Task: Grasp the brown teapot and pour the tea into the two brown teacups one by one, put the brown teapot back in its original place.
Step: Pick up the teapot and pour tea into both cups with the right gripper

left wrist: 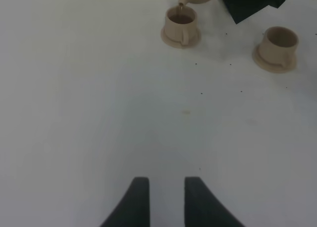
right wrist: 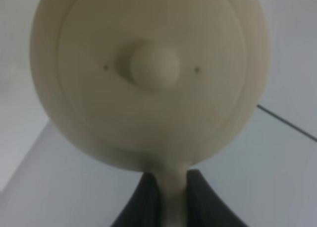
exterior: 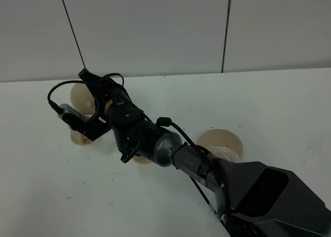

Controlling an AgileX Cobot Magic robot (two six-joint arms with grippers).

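Note:
The brown teapot [right wrist: 148, 73] fills the right wrist view lid-on, and my right gripper [right wrist: 173, 180] is shut on its loop handle. From above, the teapot [exterior: 81, 94] hangs tilted at the far left behind the right arm. In the left wrist view its spout [left wrist: 182, 4] sits just over one teacup [left wrist: 181, 25], which holds dark tea. The other teacup [left wrist: 280, 44] stands on its saucer beside it and looks empty. The wide tan saucer [exterior: 222, 141] lies bare near the middle. My left gripper [left wrist: 166, 199] hovers open over bare table, holding nothing.
The right arm [exterior: 155, 144] stretches across the white table [exterior: 269, 107] from front right to far left, covering much of both cups [exterior: 77, 137]. A grey wall runs along the back of the table.

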